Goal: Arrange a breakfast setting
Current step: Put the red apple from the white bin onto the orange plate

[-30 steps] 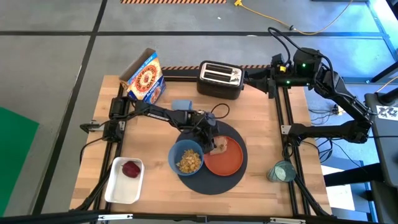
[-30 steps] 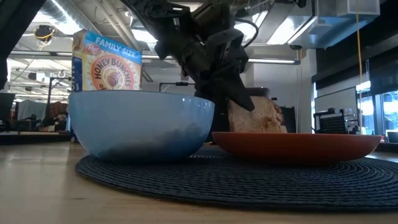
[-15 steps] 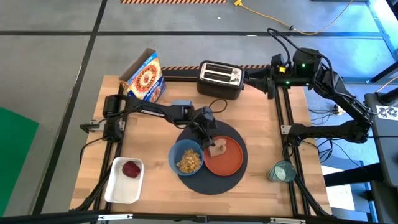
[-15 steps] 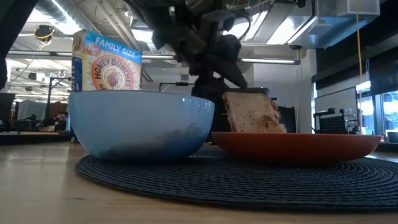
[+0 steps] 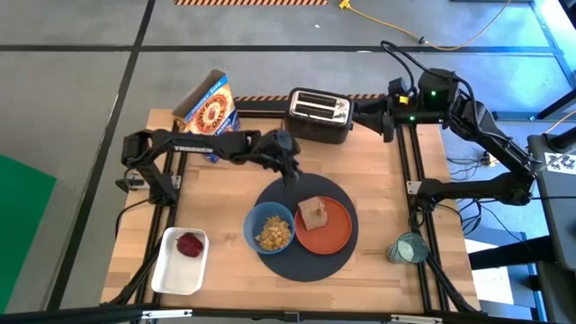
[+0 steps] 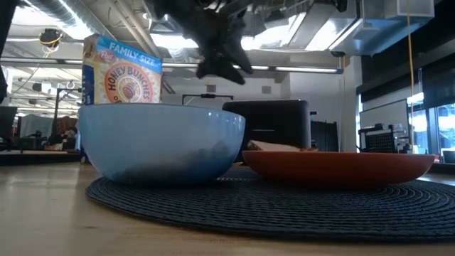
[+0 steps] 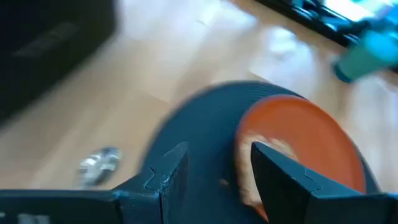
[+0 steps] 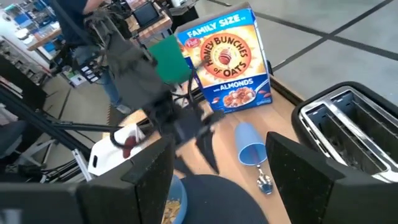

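item: brown toast slice (image 5: 313,212), flat on round orange plate (image 5: 335,232). left gripper (image 5: 290,170) parted, empty, above the wooden table beside large dark woven placemat (image 5: 306,266). right gripper (image 8: 217,163) parted, empty, parked beside black toaster (image 5: 317,114). risk i note: metal spoon (image 8: 263,180) lies flat, may slip from pinch.

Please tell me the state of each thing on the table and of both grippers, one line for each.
Toast slice: lying flat on the orange plate.
Blue bowl: upright, holding cereal, on the placemat.
Red fruit: in the white tray.
Teal glass: upright, off the placemat.
Left gripper: open, empty.
Right gripper: open, beside the toaster.
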Robot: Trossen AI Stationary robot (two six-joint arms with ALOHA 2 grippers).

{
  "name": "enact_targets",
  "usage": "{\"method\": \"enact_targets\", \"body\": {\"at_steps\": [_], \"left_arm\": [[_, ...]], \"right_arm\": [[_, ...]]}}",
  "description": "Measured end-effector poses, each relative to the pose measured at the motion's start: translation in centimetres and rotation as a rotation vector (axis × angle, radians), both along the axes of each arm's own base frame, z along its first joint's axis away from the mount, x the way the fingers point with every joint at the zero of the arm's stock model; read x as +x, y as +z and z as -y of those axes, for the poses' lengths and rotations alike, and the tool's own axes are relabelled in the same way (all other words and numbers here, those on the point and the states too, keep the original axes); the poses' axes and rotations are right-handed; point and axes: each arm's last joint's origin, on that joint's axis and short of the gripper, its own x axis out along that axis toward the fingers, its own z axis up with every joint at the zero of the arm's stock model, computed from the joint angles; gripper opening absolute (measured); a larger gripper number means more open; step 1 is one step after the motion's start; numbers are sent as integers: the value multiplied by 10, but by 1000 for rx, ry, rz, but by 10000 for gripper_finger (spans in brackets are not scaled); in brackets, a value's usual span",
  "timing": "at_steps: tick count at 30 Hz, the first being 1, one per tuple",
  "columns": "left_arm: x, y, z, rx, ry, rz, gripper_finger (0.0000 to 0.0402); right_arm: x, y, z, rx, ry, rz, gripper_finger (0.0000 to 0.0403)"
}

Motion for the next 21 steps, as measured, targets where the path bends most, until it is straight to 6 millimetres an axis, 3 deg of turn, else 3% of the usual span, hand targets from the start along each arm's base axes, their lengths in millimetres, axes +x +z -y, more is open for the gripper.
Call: {"method": "enact_targets", "body": {"at_steps": [4, 11, 21], "left_arm": [[-13, 7, -16, 26, 37, -31, 169], [-27, 1, -36, 14, 55, -148, 169], [-43, 14, -40, 12, 83, -160, 169]], "right_arm": [[7, -3, -2, 9, -8, -15, 241], [17, -5, -20, -60, -97, -66, 241], [29, -34, -35, -79, -334, -361, 241]]}}
